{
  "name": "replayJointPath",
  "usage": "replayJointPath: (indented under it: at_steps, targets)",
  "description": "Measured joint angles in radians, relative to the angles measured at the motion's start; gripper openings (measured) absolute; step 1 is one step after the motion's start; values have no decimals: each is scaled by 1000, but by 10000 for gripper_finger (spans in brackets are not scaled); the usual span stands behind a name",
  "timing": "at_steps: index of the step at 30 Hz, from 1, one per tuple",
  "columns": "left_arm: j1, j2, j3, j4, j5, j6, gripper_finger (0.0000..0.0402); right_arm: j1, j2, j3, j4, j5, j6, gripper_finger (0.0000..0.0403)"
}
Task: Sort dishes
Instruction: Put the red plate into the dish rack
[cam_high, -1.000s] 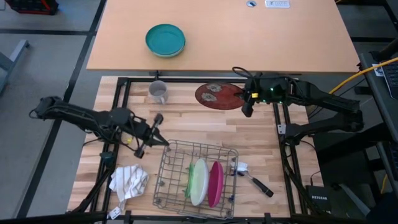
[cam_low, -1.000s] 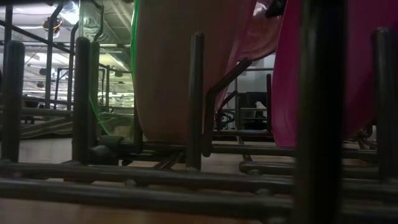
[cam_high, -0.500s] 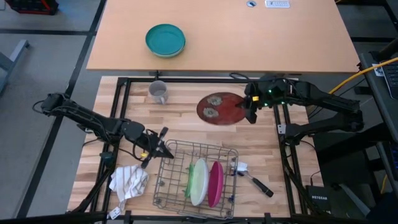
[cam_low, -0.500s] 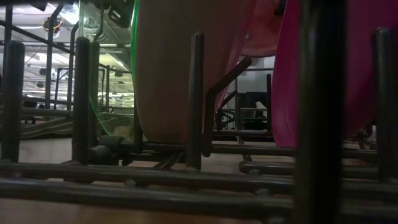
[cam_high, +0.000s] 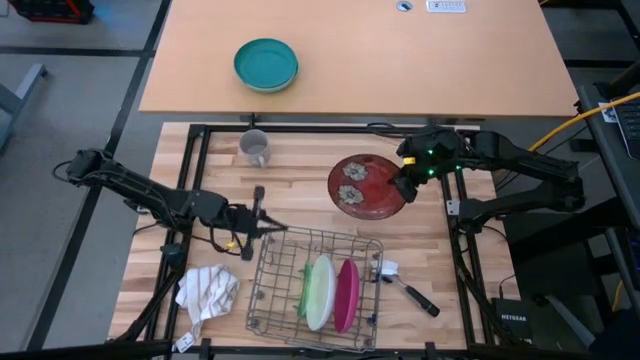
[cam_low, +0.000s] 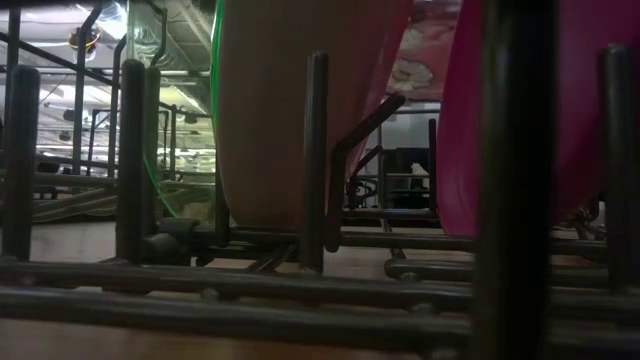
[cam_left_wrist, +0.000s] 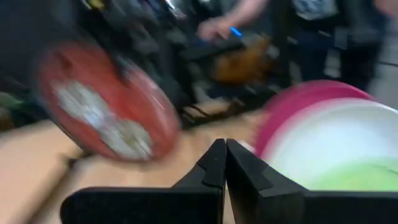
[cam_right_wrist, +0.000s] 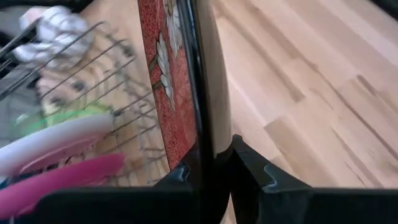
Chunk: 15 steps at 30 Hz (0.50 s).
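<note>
The right gripper (cam_high: 405, 186) has the dark red plate (cam_high: 364, 186) pinched by its rim, and the plate hangs tilted above the counter (cam_high: 300, 190), between the grey mug (cam_high: 254, 149) and the far edge of the wire dish rack (cam_high: 315, 281). From the right wrist, the fingers (cam_right_wrist: 249, 171) clamp either side of that rim, pale flower motifs showing on the red face. Down in the rack, three plates stand on edge side by side: pale green plate (cam_high: 303, 290), white plate (cam_high: 320, 292), magenta-pink plate (cam_high: 346, 294). Over on the other side, the left gripper (cam_high: 257, 222) hovers high above the rack's far-left corner, its fingers (cam_left_wrist: 214, 167) pressed together with nothing between them. A crumpled cloth (cam_high: 207, 291) lies left of the rack, a brush (cam_high: 405, 285) to its right. The teal bowl (cam_high: 266, 64) rests well apart on the far tabletop.
</note>
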Motion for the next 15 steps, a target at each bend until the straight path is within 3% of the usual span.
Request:
replayJointPath:
  at_steps: [6, 15]
  targets:
    - [3, 0, 0, 214, -164, 189, 1, -2, 2, 1, -50, 75, 145, 37]
    - [75, 0, 0, 196, -214, 260, 1, 0, 2, 1, -168, 33, 237, 37]
